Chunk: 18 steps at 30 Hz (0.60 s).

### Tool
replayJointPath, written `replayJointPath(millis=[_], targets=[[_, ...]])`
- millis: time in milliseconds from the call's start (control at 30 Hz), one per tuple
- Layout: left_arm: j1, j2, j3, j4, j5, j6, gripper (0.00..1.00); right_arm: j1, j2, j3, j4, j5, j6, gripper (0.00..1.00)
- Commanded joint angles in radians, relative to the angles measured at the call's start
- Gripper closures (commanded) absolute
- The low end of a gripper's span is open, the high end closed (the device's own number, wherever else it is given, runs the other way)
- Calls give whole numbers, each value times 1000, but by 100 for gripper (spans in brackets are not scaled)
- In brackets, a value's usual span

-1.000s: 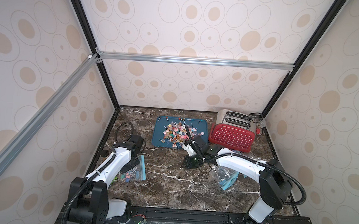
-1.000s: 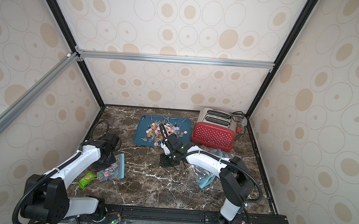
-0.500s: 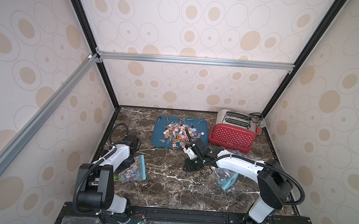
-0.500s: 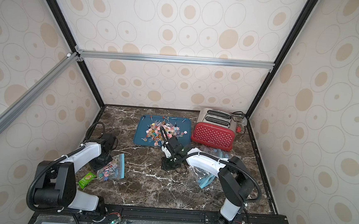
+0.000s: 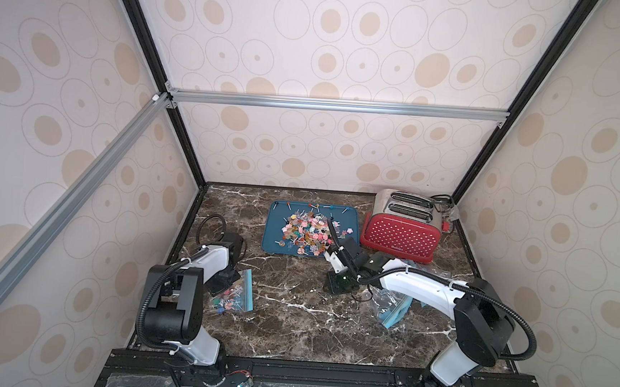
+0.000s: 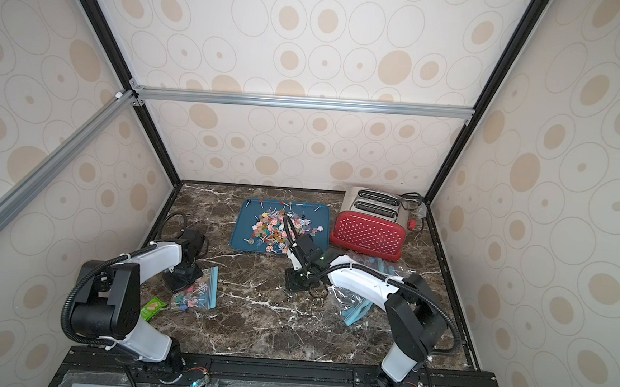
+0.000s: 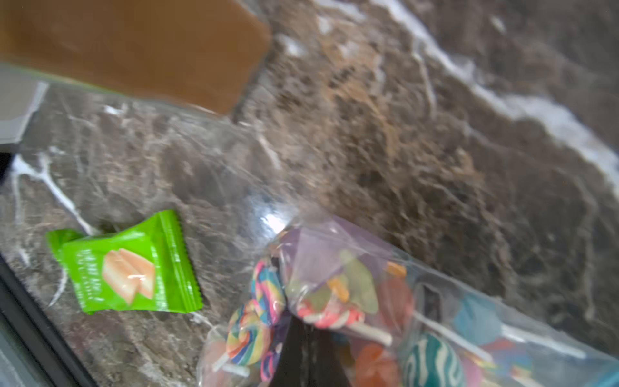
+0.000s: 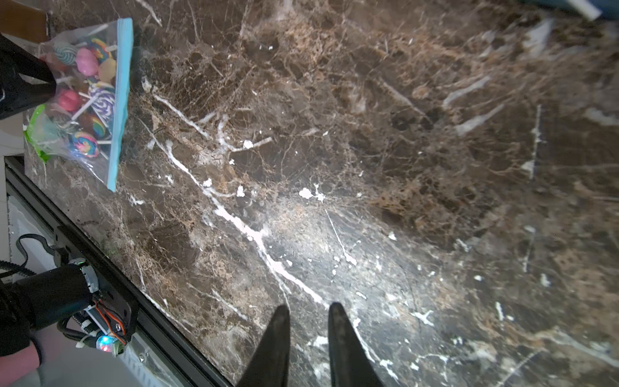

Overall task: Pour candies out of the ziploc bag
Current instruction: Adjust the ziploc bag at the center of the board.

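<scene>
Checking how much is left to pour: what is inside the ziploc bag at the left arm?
Multicoloured lollipops on white sticks, bunched in the ziploc bag. The left hand covers some, so no count.

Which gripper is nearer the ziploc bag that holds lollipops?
Left. The left gripper is shut on the ziploc bag; the right gripper hangs over bare tabletop, well apart from it.

text: none legible | toaster (image 5: 398,238) front: small white mark, unreadable | green wrapper (image 7: 127,268) print: blurred
</scene>
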Motion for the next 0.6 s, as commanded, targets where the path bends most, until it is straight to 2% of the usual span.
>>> replayJointPath(millis=[0,133,400,500,567], targets=[[-66,25,33,18,123,31,100,-10,-29,-9,-38,28,-16,76],[-144,49,18,59,232,23,100,-14,-35,-7,-51,38,-14,76],[-338,81,72,85,345,-13,100,-22,-53,-1,-78,71,-16,76],[-389,82,120,60,340,-6,100,-23,-58,0,-91,84,-18,75],[-395,60,148,8,287,4,100,-25,-65,-5,-92,86,-18,75]])
